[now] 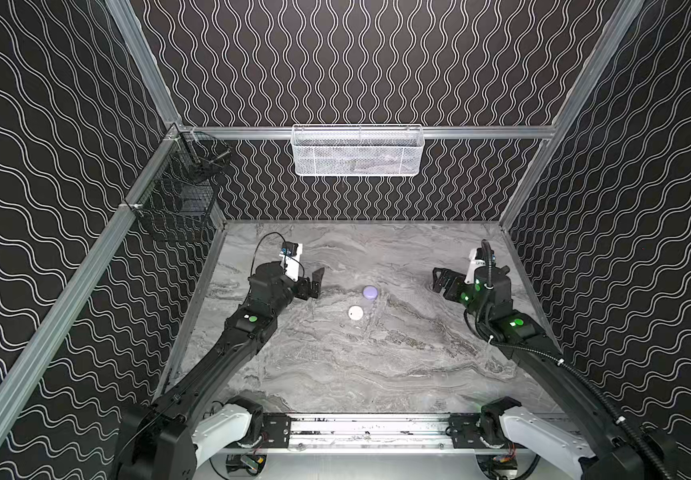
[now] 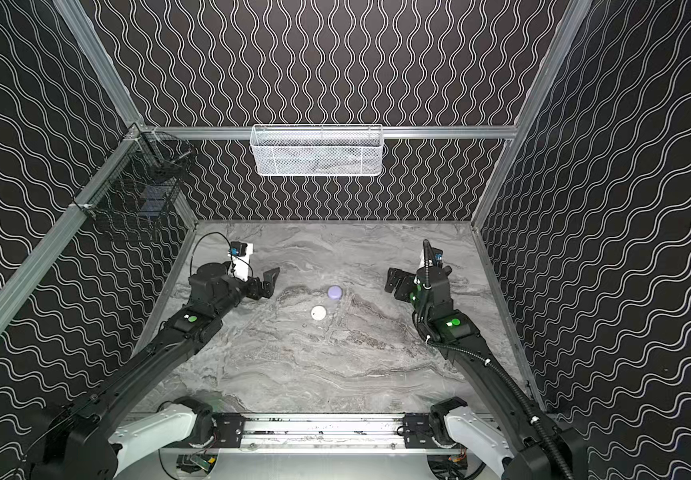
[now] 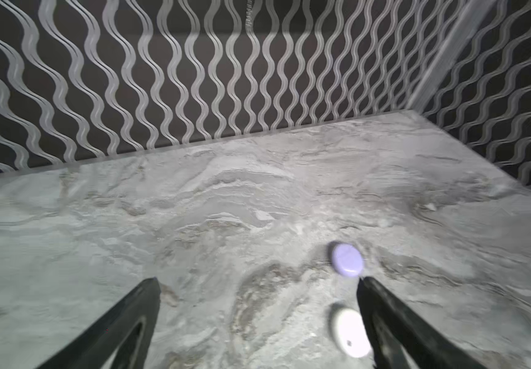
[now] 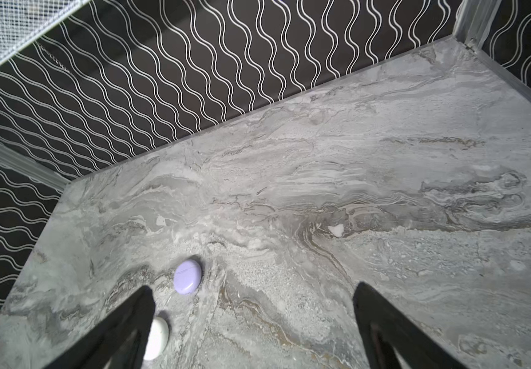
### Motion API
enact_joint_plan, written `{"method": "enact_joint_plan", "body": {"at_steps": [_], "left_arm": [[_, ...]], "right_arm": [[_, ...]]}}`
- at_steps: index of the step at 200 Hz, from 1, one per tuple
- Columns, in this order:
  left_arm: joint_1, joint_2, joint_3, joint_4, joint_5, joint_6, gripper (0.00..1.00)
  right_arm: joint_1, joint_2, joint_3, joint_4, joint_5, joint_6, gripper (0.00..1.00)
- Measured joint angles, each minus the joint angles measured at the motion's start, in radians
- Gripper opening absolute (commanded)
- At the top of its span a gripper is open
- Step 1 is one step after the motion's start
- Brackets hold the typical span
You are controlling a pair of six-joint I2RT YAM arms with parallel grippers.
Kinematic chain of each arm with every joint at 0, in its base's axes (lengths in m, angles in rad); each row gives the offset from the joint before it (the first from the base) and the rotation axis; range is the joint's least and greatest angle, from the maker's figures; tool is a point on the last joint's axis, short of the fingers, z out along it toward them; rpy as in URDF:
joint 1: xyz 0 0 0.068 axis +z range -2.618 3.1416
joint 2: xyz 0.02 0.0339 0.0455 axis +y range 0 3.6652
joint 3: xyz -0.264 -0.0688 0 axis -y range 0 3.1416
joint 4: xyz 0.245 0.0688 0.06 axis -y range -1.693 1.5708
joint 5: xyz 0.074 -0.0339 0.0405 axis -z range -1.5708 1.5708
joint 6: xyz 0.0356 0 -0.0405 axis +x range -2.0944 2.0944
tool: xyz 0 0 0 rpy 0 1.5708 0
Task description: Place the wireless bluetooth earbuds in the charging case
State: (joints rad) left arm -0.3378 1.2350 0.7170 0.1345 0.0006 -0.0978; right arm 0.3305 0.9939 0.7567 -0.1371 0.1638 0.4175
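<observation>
Your left gripper [image 1: 317, 283] and right gripper [image 1: 438, 281] stand wide, empty, flanking the closed lavender case [image 1: 370, 291] and white case [image 1: 355, 312].

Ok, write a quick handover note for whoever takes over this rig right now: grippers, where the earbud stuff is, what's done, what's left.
Left gripper: open, empty, over the table, left of the cases.
Right gripper: open, empty, to their right.
Lavender case and white case: lying apart mid-table, the lavender one farther back, both lids shut.
Earbuds: none visible in any view. Whether they sit inside the shut cases cannot be told.
Done: possibly everything, but unconfirmed.
Left: probably open each case to check, then load any earbuds that are missing.
</observation>
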Motion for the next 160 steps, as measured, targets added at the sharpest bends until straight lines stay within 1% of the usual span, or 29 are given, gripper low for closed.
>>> {"method": "enact_joint_plan", "body": {"at_steps": [11, 30, 58, 89, 129, 160], "left_arm": [[0.021, -0.011, -0.027, 0.026, -0.020, 0.006, 0.99], [0.049, -0.042, -0.115, 0.075, -0.069, 0.029, 0.99], [0.053, -0.054, -0.228, 0.166, -0.148, 0.092, 0.99], [0.067, -0.054, -0.287, 0.257, -0.220, 0.156, 0.99], [0.105, -0.014, -0.304, 0.332, -0.234, 0.195, 0.99], [0.163, 0.037, -0.313, 0.371, -0.185, 0.205, 0.99]], "right_arm": [[-0.011, -0.006, -0.006, 0.008, -0.002, -0.010, 0.99], [-0.046, -0.032, -0.021, 0.025, -0.004, -0.013, 0.99], [-0.086, -0.089, -0.060, 0.099, 0.010, -0.035, 0.99], [-0.096, -0.110, -0.075, 0.144, 0.007, -0.069, 0.99], [-0.102, -0.105, -0.089, 0.181, 0.007, -0.130, 0.99], [-0.108, -0.156, -0.156, 0.233, -0.006, -0.200, 0.99]]}}
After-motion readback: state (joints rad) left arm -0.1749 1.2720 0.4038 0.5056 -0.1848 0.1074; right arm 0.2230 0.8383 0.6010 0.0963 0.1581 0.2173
